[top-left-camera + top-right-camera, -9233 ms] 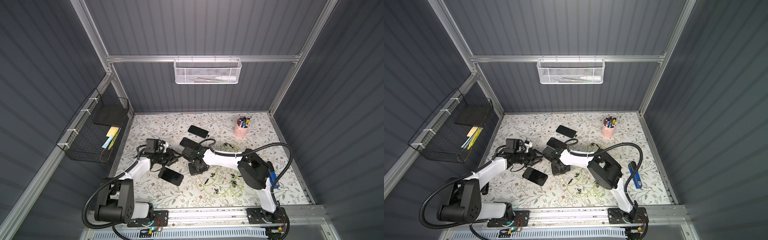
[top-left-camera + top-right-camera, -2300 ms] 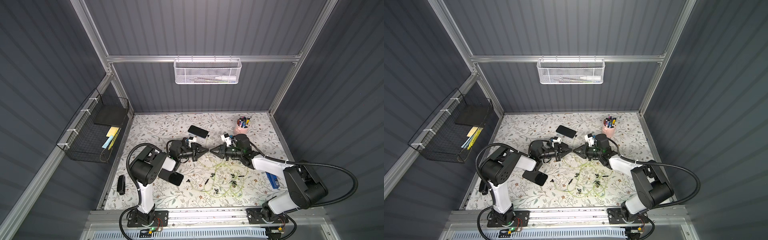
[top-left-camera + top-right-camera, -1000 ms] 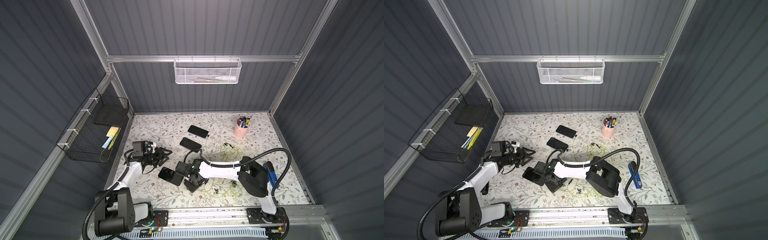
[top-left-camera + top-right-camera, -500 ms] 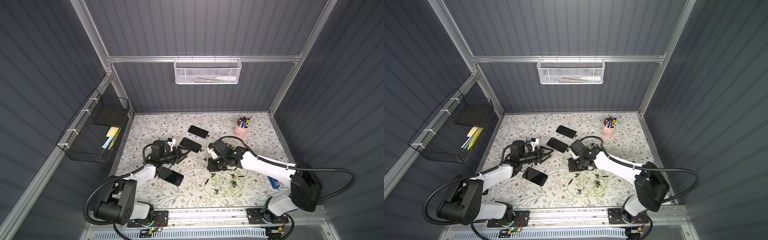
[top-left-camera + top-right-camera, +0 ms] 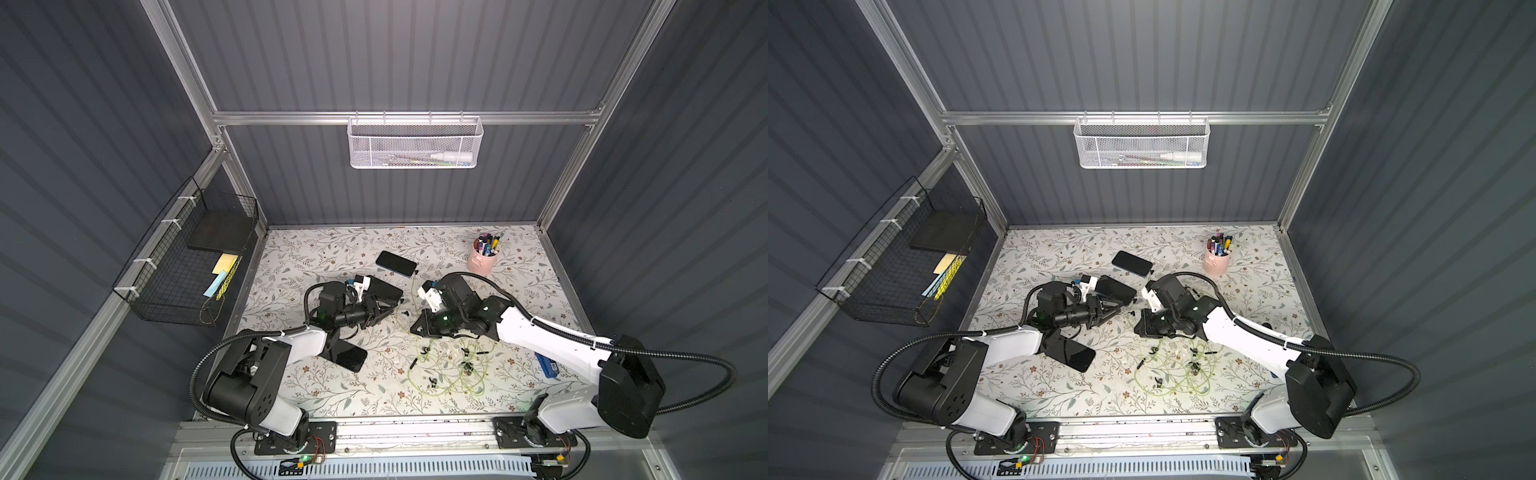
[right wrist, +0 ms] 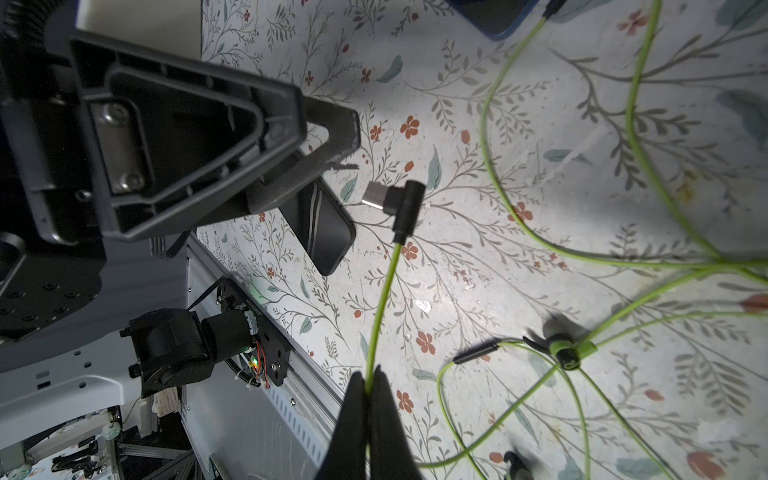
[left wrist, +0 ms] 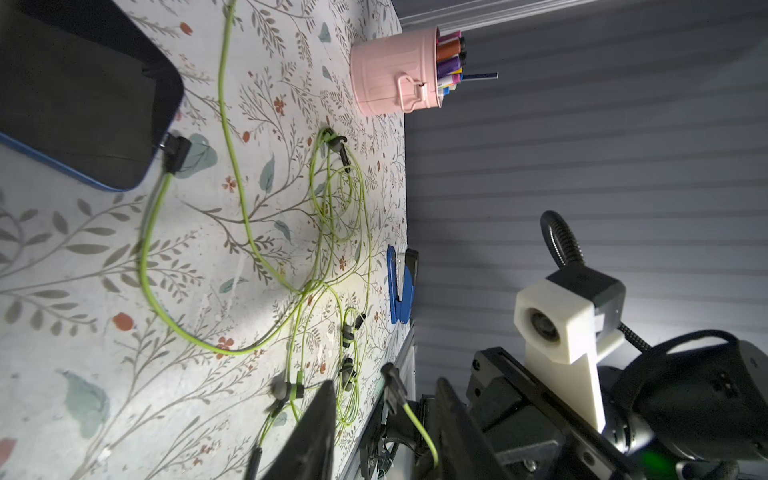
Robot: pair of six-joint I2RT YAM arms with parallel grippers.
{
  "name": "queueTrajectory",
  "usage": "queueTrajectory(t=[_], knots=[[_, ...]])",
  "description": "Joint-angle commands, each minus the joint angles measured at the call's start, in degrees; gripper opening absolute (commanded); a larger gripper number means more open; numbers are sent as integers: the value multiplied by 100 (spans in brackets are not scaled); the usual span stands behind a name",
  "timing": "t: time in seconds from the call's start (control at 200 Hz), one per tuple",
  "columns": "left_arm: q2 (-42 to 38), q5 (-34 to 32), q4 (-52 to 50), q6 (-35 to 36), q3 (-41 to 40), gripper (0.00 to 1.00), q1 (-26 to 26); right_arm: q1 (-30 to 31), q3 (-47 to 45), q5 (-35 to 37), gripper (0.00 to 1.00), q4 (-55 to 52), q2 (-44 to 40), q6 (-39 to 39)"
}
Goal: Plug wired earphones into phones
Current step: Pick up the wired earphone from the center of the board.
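Observation:
My right gripper (image 6: 368, 384) is shut on a thin yellow-green cable of the wired earphones (image 5: 444, 370). It holds the cable's black angled plug (image 6: 403, 203) above the mat, silver tip free. My left gripper (image 7: 386, 415) faces it, open, with its fingertips just short of that plug (image 7: 392, 382) and not touching it. In both top views the two grippers (image 5: 392, 309) (image 5: 415, 326) meet mid-table. Three black phones lie flat: the far one (image 5: 396, 263) has a plug (image 7: 174, 153) in it, the middle one (image 5: 388, 291) is partly under the left gripper, and the near one (image 5: 347, 355) is partly under the left arm.
A pink cup of pens (image 5: 482, 259) stands at the back right. A blue stapler (image 5: 546, 365) lies near the right arm. More loose cables and earbuds (image 5: 1177, 370) are spread in front of the right gripper. A wire basket (image 5: 183, 266) hangs on the left wall.
My left gripper has moved right toward the right gripper, and its jaws have narrowed a little, just short of the held-up plug. The right gripper is shut on the cable and has lifted it off the mat.

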Motion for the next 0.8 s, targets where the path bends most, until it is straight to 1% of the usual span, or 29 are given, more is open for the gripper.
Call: queueTrajectory(t=[0.0, 0.105, 0.21, 0.455, 0.605, 0.795], knots=[[160, 179, -58, 41, 163, 37, -77, -37, 41, -44, 0, 56, 30, -29], [317, 281, 335, -336, 151, 36, -107, -37, 87, -71, 0, 72, 82, -74], [405, 318, 482, -520, 190, 34, -117, -37, 122, -79, 0, 105, 126, -100], [363, 330, 424, -579, 237, 29, -126, -37, 149, -114, 0, 168, 237, -149], [370, 343, 324, -585, 245, 29, -146, -37, 158, -109, 0, 251, 285, -153], [405, 356, 268, -572, 275, 26, -161, -36, 167, -74, 0, 277, 319, -171]])
